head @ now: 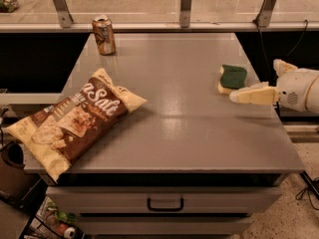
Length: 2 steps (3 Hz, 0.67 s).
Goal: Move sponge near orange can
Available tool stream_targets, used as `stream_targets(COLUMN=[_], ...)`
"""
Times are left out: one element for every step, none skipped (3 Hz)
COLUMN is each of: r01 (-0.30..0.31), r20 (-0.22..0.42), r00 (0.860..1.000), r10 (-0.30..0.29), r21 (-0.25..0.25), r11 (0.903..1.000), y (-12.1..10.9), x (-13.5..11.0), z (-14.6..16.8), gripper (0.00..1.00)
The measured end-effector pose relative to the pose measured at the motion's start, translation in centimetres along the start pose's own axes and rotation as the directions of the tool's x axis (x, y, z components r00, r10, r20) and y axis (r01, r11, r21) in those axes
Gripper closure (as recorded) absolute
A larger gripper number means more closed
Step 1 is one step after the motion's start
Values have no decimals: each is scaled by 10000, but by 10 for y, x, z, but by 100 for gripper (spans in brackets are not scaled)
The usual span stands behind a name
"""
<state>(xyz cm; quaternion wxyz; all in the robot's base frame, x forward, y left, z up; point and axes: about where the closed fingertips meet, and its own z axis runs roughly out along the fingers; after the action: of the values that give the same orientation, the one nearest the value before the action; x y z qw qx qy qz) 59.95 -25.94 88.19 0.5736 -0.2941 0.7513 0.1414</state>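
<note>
The sponge (233, 77), dark green on top with pale yellow foam below, lies flat near the table's right edge. The orange can (103, 35) stands upright at the table's far left corner, far from the sponge. My gripper (254, 79) reaches in from the right, low over the table. Its cream fingers are spread. The front finger (251, 94) lies just in front of and to the right of the sponge. The other finger (281, 66) is behind, off the table's right edge. The gripper holds nothing.
A large brown-and-cream snack bag (75, 121) lies on the front left of the grey table (179, 128). A railing with metal posts (185, 4) runs behind the table. A drawer handle (165, 204) shows below the front edge.
</note>
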Motion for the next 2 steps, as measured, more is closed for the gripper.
stream_targets(r01=[-277,-467], r20=[264,315], r00=[9993,9984], r10=[277,466], r21=[6,28], r11=[9996,9989], y=[0,1], x=[7,15], z=[8,18], gripper=[0,0])
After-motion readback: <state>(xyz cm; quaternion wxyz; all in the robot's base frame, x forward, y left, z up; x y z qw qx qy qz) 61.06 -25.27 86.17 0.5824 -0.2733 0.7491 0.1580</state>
